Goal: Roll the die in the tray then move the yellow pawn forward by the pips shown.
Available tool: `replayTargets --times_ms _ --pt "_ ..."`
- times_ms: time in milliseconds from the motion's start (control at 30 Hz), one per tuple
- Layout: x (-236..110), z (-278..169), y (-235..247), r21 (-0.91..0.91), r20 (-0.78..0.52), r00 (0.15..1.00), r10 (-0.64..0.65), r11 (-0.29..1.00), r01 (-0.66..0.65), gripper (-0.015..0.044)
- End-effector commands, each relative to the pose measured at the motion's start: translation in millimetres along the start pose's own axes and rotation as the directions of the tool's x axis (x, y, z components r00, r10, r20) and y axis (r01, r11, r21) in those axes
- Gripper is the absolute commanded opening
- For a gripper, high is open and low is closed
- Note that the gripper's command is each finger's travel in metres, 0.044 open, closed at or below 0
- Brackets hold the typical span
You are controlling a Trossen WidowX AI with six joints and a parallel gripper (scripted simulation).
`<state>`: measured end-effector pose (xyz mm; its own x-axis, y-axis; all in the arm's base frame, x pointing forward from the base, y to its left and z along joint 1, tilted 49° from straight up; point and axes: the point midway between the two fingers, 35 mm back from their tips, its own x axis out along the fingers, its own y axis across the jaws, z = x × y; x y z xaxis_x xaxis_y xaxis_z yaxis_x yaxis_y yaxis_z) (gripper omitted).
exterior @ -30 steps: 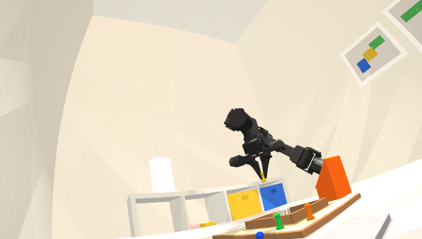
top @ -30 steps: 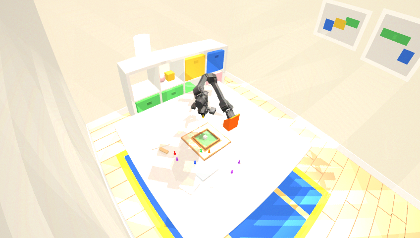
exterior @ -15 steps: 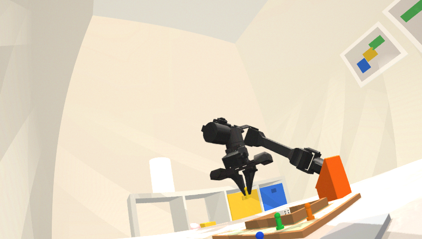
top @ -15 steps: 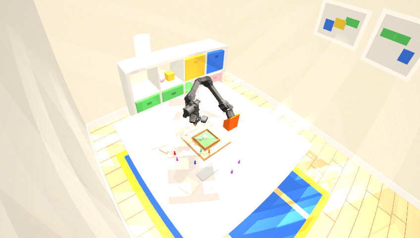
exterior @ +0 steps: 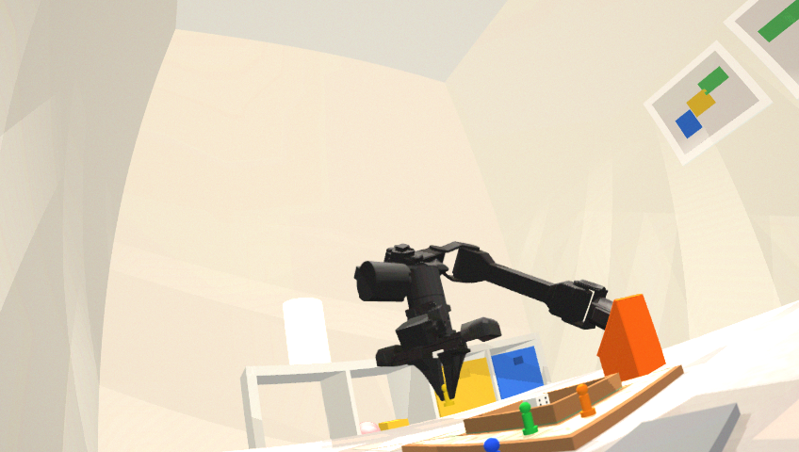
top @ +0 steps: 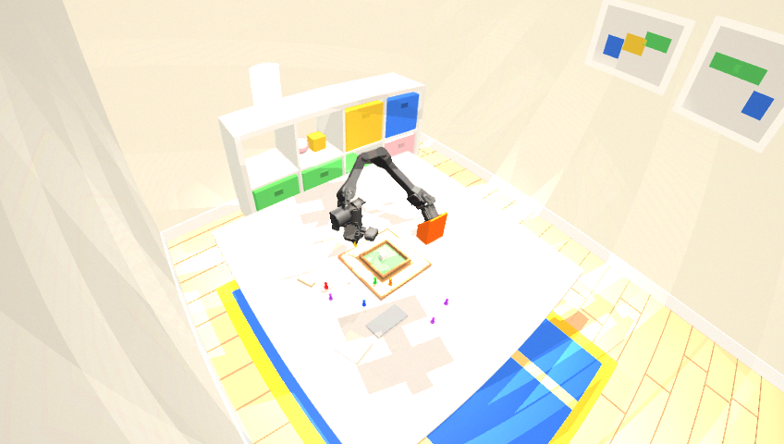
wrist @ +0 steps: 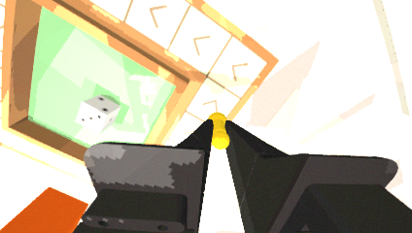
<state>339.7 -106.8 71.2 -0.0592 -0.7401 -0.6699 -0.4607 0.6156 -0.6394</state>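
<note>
- Hanging above the left corner of the board (top: 419, 270), the gripper (wrist: 220, 130) is seen with its jaws drawn nearly shut on the yellow pawn (wrist: 219, 132), which is pinched by its head and neck.
- The pawn is carried clear of the board, its long axis running upright, in line with the downward-pointing fingers (exterior: 435, 370); its base is shown in the exterior view hanging below the tips.
- The die (wrist: 96, 113) is shown lying inside the green-floored tray (wrist: 17, 123) at the board's centre, so the roll is judged done and the pawn's advance under way.
- From the wrist view, the track squares with arrows are seen directly beneath the pawn at the board's corner; the exact square below cannot be told.
- The coming move is judged to turn on a straight descent onto the counted square, with the pawn kept upright.
- The green pawn (exterior: 526, 417) and orange pawn (exterior: 584, 399) are left standing on the board's near edge, well apart from the gripper.
</note>
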Motion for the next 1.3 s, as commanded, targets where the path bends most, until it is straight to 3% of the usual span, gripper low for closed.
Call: replayTargets --times_ms 0,667,1000,1133,1233,1267 --pt "15 -1 1 -0.011 -0.012 1.0 -0.002 1.0 0.002 0.0" --pt "46 -2 1 -0.011 -0.013 1.0 -0.003 1.0 0.003 0.0" --pt "38 -1 -1 0.001 -0.005 1.0 -0.001 1.0 0.001 0.0263" --pt "-5 0 -1 -0.01 -0.012 1.0 -0.001 1.0 0.001 0.0368" --pt "-8 0 -1 -0.011 -0.013 1.0 -0.002 1.0 0.001 0.044" --pt "-8 0 -1 -0.011 -0.013 1.0 -0.002 1.0 0.001 0.044"
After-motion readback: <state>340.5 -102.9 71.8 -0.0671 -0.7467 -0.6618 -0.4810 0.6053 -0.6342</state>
